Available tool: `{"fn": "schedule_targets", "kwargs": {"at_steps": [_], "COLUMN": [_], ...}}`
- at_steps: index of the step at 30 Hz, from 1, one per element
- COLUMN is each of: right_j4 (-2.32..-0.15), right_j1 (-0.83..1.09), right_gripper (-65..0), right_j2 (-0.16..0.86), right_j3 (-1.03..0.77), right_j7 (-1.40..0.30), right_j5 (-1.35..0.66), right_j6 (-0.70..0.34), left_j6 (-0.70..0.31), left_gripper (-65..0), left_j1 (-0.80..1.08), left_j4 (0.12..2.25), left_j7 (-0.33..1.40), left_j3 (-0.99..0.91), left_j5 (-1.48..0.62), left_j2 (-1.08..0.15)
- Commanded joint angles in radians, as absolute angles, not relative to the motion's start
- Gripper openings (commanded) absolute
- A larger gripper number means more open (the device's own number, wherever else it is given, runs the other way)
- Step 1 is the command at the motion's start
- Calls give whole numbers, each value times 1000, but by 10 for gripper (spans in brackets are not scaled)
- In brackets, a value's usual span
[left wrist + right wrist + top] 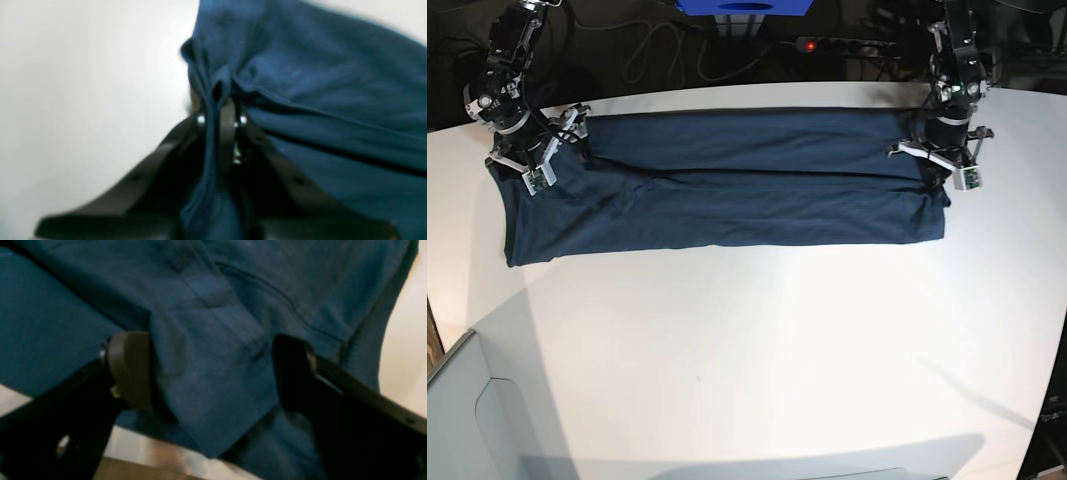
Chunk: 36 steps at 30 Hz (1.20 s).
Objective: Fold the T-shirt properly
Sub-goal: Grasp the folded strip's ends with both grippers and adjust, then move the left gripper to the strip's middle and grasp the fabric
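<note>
From my remote station, the T-shirt (pixel 727 190) lies as a long navy band across the far part of the white tabletop (pixel 757 360), with one arm at each end. My left tool (pixel 222 116) has pinched narrow on a gathered ridge of cloth at its end, the fabric bunched between the jaws and trailing back toward the wrist. My right tool (pixel 213 370) stands wide, its two pads (pixel 130 370) straddling a raised fold of the shirt without clamping it. The chief risk, as I judge it, is lopsidedness: if I lift or pull with the left while the right has no hold, the band would drag and skew, and the lengthwise folds already made could slide apart. The left pinch may also hold only the top layer, so lower layers could stay behind and spoil the fold. On the right, closing here might catch just a wrinkle that slips out under tension.
</note>
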<state>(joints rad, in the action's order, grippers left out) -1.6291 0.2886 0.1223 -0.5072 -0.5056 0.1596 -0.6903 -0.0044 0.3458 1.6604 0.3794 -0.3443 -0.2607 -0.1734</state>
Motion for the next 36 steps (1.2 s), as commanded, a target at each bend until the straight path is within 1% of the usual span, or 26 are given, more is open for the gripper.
{"fn": "schedule_targets", "kwargs": {"at_steps": [1, 4, 7, 13, 14, 17, 19, 23, 29, 33, 36], "right_j4": [-1639, -1639, -1639, -1641, -1641, -1644, -1644, -1644, -1643, -1641, -1641], "right_j1": [286, 286, 286, 286, 286, 286, 286, 286, 286, 286, 285], "right_gripper": [-123, -123, -123, -123, -123, -123, -123, -123, -123, -123, -123], "right_j2": [136, 139, 139, 139, 139, 139, 139, 139, 140, 140, 140], "right_j3": [-512, -512, -510, -510, -510, -510, -510, -510, -509, -509, -509], "right_j7": [-503, -503, -503, -503, -503, -503, -503, -503, -503, -503, -503], "right_j5": [165, 165, 165, 165, 165, 165, 165, 165, 165, 165, 165], "right_j6": [-698, -698, -698, -698, -698, -698, -698, -698, -698, -698, -698], "left_j6": [-2, -2, 4, 12, 24, 116, 137, 143, 143, 143, 143], "left_gripper": [-650, -650, -650, -650, -650, -650, -650, -650, -650, -650, -650], "left_j1": [348, 366, 380, 351, 337, 302, 265, 208, 165, 145, 145], "left_j4": [1713, 1813, 1877, 1880, 1870, 1805, 1751, 1670, 1598, 1573, 1554], "left_j7": [343, 346, 349, 344, 349, 344, 343, 343, 343, 343, 343], "left_j3": [-346, -285, -160, 124, 163, 262, 323, 400, 427, 433, 472], "left_j5": [-263, -255, -255, -252, -251, -189, -160, -150, -147, -151, -145], "left_j2": [-179, -162, -162, -143, -125, -76, -51, -8, 59, 79, 87]}}
